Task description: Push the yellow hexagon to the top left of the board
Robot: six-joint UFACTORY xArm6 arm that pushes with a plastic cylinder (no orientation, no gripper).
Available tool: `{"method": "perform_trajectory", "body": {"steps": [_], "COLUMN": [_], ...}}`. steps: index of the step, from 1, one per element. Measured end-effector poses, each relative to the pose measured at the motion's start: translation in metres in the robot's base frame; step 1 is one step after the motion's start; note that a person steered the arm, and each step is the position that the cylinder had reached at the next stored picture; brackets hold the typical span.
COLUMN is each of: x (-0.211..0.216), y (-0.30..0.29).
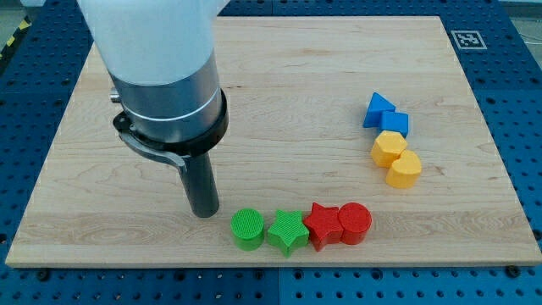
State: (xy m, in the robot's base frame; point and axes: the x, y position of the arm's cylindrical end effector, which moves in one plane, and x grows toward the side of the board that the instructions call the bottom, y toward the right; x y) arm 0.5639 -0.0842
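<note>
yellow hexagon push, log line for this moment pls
tip left of green cylinder, apart | yellow hexagon right side, untouched, touching blue cube | push not begun

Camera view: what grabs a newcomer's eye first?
The big white and dark arm at the view's upper left, its rod ending at my tip, just left of the green cylinder. That starts a bottom row: green star, red star, red cylinder. At right, the yellow hexagon sits in a blue-and-yellow cluster.

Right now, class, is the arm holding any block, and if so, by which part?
Nothing is held. My tip is a bare rod end resting on the board, just left of the green cylinder and apart from it.
</note>
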Motion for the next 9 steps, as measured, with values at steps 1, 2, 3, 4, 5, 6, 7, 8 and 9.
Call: {"method": "perform_trajectory", "body": {"steps": [1, 2, 3, 4, 5, 6, 7, 8, 9], "x": [-0.038, -0.057, -0.045, -0.034, -0.033, -0.031, -0.033, -0.059, -0.082], "y": [0.000, 0.028, 0.070, 0.113, 0.171, 0.235, 0.274, 0.262, 0.216]}}
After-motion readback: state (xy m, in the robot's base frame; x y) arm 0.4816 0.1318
